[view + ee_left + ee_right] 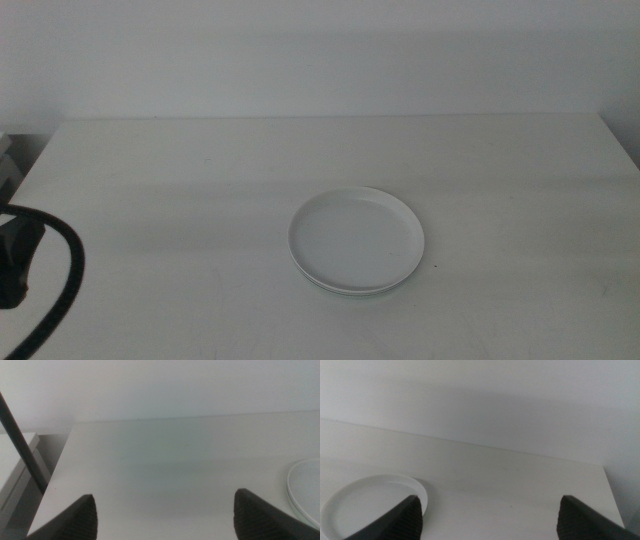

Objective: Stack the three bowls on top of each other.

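One stack of bowls (356, 240) sits on the white table (200, 180), a little right of centre and toward the near edge. A white bowl is on top; under its near rim a second rim shows, so at least two dishes are nested. Whether a third lies beneath cannot be told from these views, and no other bowl stands loose on the table.

Neither arm reaches over the table. The left gripper (165, 515) waits high at the near left with its jaws spread wide and empty, the stack's edge showing off to its right. The right gripper (490, 517) waits at the near right, jaws likewise wide apart and holding nothing, with the stack just beside its left jaw.

The stacking appears finished or nearly so. If anything remains, it would be confirming the pile sits evenly.
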Tool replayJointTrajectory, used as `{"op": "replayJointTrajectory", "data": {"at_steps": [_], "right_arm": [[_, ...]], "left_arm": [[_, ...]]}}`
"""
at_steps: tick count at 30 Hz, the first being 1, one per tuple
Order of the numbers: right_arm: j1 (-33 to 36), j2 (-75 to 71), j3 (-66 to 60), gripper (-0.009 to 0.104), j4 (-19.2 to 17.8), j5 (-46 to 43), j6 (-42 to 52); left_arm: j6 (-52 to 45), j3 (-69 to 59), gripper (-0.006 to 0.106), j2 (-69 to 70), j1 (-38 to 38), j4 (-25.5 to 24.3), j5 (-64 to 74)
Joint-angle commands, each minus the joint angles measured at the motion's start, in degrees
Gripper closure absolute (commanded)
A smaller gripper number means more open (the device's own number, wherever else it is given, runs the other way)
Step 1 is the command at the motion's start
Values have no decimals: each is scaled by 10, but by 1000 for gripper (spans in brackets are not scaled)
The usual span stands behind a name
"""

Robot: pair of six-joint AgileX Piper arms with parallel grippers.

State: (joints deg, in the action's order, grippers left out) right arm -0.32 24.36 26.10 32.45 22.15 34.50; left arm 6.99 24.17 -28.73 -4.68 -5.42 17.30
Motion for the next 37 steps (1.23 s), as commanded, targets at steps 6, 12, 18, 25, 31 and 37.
{"op": "replayJointTrajectory", "data": {"at_steps": [6,12,18,25,31,37], "right_arm": [[-4,-64,-25,16,7,-41,7],[-7,-174,-120,16,-19,-43,7],[-7,-255,-199,16,-70,-43,7],[-6,-265,-245,16,-69,-72,7],[-6,-265,-268,16,-69,-89,7],[-6,-265,-274,16,-69,-81,7]], "left_arm": [[7,-31,3,65,0,2,-42],[7,-121,3,199,0,2,-48],[7,-212,3,286,0,2,-48],[7,-257,3,303,0,2,-58],[7,-257,3,303,0,2,-62],[7,-257,3,303,0,-9,-59]]}}
